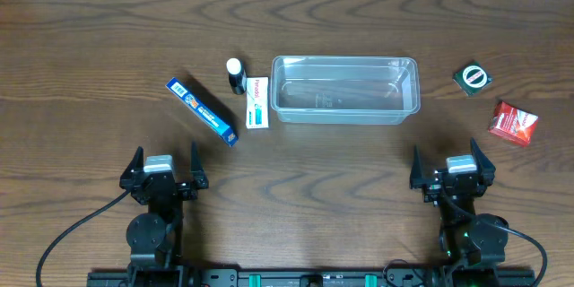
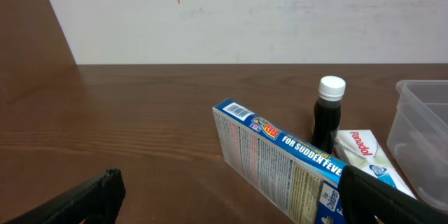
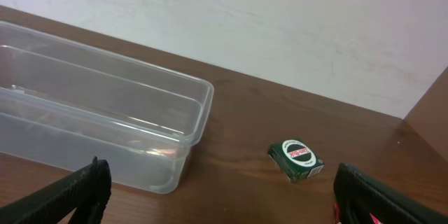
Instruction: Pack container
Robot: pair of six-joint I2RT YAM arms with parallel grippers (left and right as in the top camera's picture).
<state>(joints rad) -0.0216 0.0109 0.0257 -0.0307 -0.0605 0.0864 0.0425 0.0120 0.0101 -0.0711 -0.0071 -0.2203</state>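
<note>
On the brown wooden surface (image 1: 90, 45), the left claw (image 1: 165, 158) hangs low, nearer the camera's bottom edge than the container (image 1: 344, 118) and off to its left, fingers spread wide and grasping nothing. A long blue box (image 1: 202, 111) lies slantwise well to the left of the container. A small dark bottle (image 1: 235, 75) with a white cap stands upright nearer the container's left end. A white Panadol pack (image 1: 256, 101) lies just beside that left end, though whether it touches the wall is hard to tell. The clear container itself sits in the middle of the surface, long side across the view. The right claw (image 1: 446, 154) hangs below the container's right end, likewise spread and released. A small green box (image 1: 473, 78) sits apart to the right of the container, and a red pack (image 1: 512, 123) lies farther right still, slightly lower.
</note>
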